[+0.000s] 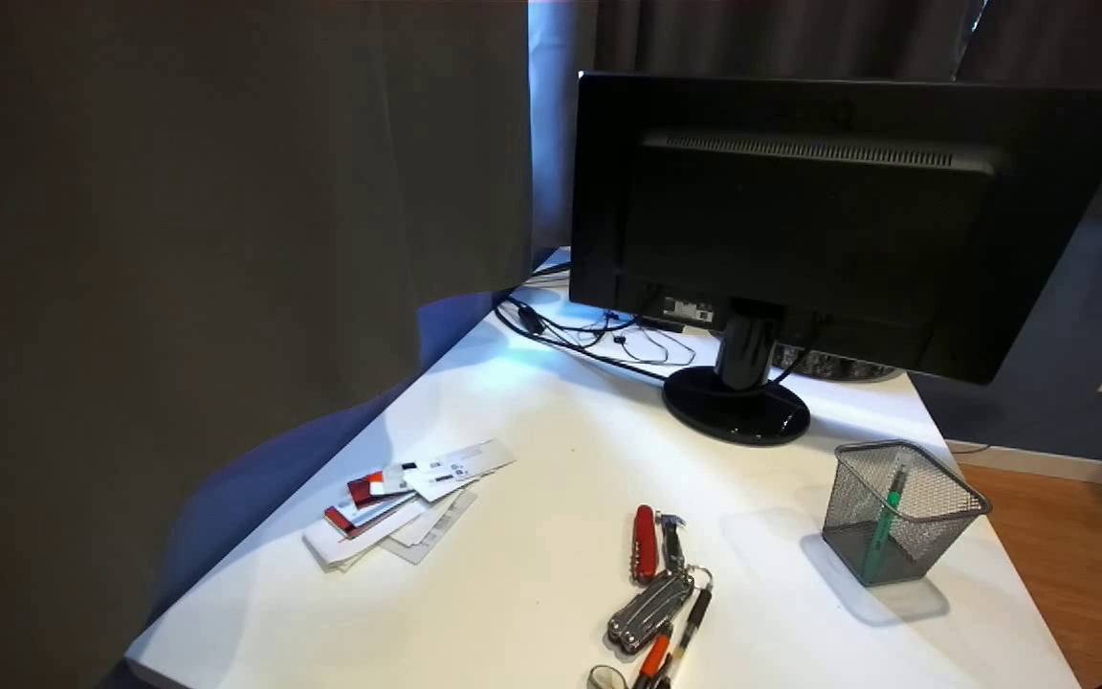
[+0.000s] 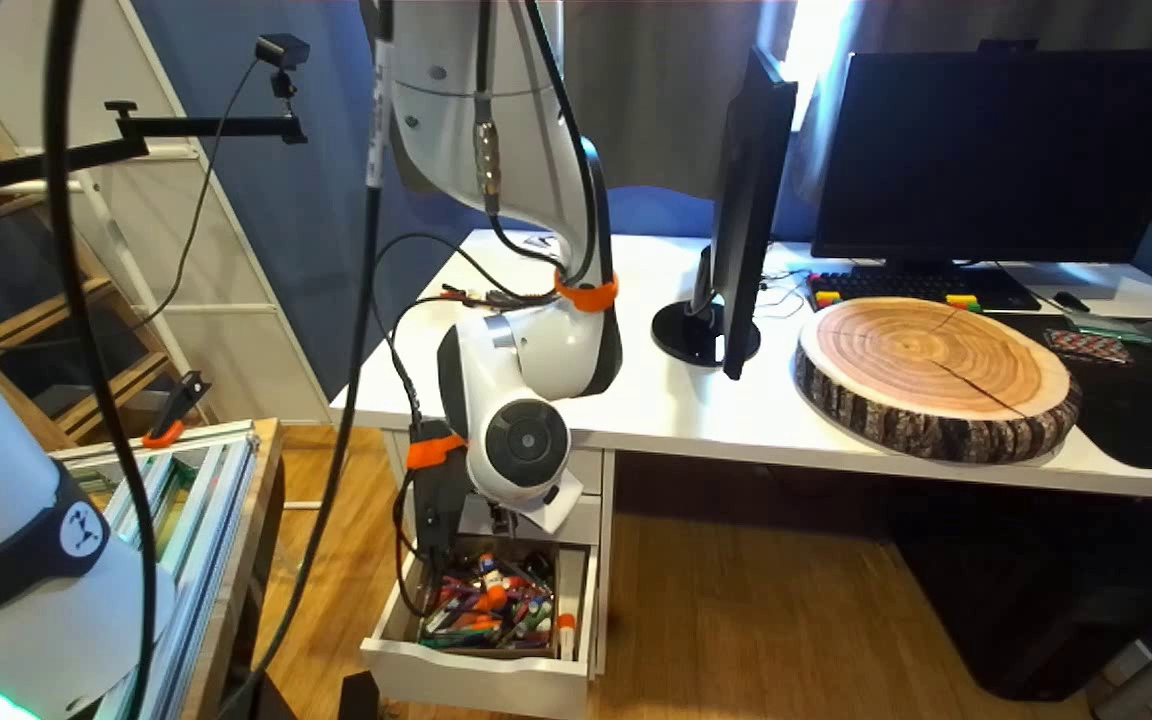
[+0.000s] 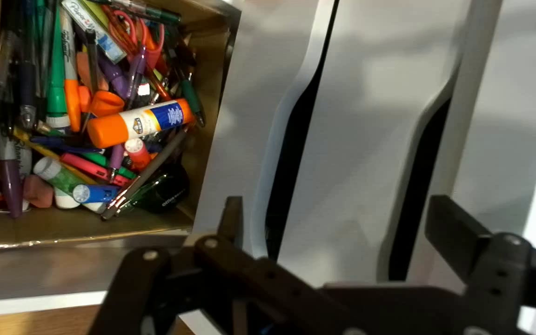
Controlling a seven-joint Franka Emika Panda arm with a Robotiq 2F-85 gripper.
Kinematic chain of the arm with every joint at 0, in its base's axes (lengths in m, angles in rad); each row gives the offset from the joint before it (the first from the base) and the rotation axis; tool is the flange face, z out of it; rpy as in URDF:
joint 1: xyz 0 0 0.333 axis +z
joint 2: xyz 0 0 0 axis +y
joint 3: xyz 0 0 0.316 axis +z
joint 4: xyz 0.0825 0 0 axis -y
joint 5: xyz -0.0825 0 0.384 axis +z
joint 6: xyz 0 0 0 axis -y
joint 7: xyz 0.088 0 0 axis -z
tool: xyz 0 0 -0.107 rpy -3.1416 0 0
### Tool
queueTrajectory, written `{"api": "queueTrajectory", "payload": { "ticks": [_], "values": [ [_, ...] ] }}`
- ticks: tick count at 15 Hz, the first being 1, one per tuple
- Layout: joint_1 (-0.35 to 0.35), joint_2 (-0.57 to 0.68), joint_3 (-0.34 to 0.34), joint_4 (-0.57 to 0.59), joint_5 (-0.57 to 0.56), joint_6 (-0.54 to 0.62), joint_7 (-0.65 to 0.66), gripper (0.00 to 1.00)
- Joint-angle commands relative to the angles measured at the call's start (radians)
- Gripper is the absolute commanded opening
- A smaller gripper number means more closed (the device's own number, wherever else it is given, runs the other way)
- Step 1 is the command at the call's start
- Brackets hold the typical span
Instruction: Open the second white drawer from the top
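Note:
The second white drawer from the top (image 3: 251, 88) is shut; its curved cut-out edge and a dark gap run beside it in the wrist view. Its front shows partly in an exterior view (image 2: 586, 520), behind the arm's wrist. The top drawer (image 3: 356, 116) is also shut. The drawer below (image 2: 481, 678) stands open. My gripper (image 3: 335, 209) is open and empty in front of the fronts. One finger lies over the second drawer's front, the other over the strip under the desk top. In an exterior view the wrist mostly hides the gripper.
A cardboard box (image 3: 86, 232) full of pens and a glue stick (image 3: 142, 122) sits in the open drawer. The white desk (image 2: 636, 410) bears monitors and a wood slab (image 2: 936, 435). A mesh cup (image 1: 895, 536), tools and cards lie on it. Cables hang along the arm.

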Motion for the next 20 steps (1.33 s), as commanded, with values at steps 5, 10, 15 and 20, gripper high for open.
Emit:
{"api": "queueTrajectory", "payload": {
  "ticks": [5, 10, 15, 20],
  "values": [
    [0.006, 0.113, -0.002, 0.072, 0.077, 0.015, -0.067, 1.00],
    [0.018, 0.165, -0.001, 0.125, 0.051, 0.008, -0.070, 1.00],
    [0.026, 0.216, 0.000, 0.184, 0.058, -0.004, -0.090, 1.00],
    [0.032, 0.279, -0.008, 0.230, 0.046, 0.001, -0.082, 1.00]
  ]
}}
